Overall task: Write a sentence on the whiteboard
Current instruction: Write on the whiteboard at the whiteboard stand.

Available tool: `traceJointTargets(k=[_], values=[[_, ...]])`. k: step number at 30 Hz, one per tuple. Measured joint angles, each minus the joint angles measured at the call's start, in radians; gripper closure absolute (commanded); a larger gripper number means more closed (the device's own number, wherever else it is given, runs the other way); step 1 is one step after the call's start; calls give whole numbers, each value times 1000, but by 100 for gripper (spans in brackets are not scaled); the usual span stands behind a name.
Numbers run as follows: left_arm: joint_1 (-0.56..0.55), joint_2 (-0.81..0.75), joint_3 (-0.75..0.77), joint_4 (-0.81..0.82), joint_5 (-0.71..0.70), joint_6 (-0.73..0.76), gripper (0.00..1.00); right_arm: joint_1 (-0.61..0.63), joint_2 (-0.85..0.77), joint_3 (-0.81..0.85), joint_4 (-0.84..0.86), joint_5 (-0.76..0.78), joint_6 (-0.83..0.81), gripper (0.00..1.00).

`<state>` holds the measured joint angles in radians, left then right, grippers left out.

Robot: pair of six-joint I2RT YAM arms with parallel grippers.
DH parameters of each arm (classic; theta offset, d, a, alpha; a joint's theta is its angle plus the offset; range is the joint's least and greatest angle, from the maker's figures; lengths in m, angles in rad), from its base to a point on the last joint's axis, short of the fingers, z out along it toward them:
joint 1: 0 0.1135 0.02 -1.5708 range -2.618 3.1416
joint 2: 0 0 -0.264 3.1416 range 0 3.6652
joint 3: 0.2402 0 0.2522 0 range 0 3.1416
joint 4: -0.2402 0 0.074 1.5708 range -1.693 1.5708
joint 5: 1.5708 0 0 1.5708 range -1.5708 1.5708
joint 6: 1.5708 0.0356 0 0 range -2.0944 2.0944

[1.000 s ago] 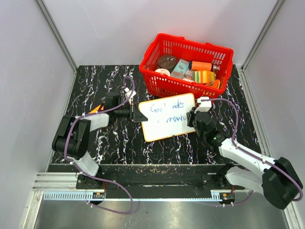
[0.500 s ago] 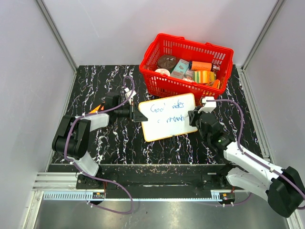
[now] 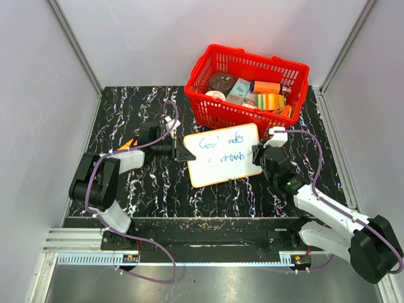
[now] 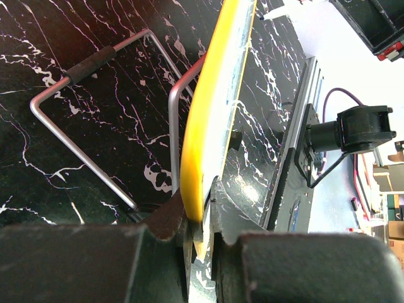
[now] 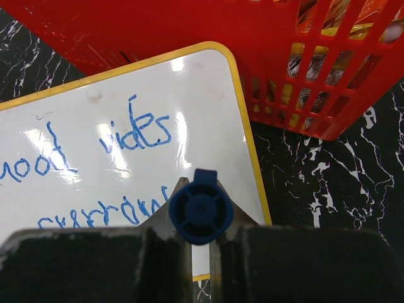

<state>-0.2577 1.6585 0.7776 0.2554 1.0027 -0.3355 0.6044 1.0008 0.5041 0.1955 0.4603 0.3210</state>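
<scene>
The whiteboard (image 3: 211, 173), white with a yellow rim, lies tilted in front of the red basket. The sentence (image 3: 222, 150) runs across it in two lines of thin blue handwriting. My left gripper (image 3: 179, 150) is shut on the board's left edge; in the left wrist view the yellow rim (image 4: 214, 101) sits pinched between the jaws of that gripper (image 4: 199, 211). My right gripper (image 3: 257, 156) hangs over the board's right end, shut on a blue marker (image 5: 201, 210). Its butt faces the camera above the lettering (image 5: 136, 132) and the board (image 5: 88, 183).
A red basket (image 3: 203, 110) holding several packaged goods stands just behind the board, its wall (image 5: 189, 31) close above the marker. A bent metal wire stand (image 4: 95, 120) lies on the black marbled table beside the board's edge. Grey walls enclose the table.
The right arm has shifted slightly to the right along the board's right end with the marker. The left arm and the board have not moved.
</scene>
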Motion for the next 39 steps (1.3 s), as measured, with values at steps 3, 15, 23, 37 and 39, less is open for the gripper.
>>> traceJointTargets(k=[3, 15, 23, 37, 39], values=[[0, 0, 0, 0, 0, 0, 100, -6, 13, 0, 9, 0, 2, 100], [0, 0, 0, 0, 0, -1, 100, -26, 67, 11, 45, -2, 16, 100], [0, 0, 0, 0, 2, -1, 100, -31, 80, 18, 54, -13, 18, 100], [0, 0, 0, 0, 2, -1, 100, -32, 68, 11, 59, -71, 48, 100], [0, 0, 0, 0, 2, -1, 100, -32, 57, 0, 45, -80, 50, 100]])
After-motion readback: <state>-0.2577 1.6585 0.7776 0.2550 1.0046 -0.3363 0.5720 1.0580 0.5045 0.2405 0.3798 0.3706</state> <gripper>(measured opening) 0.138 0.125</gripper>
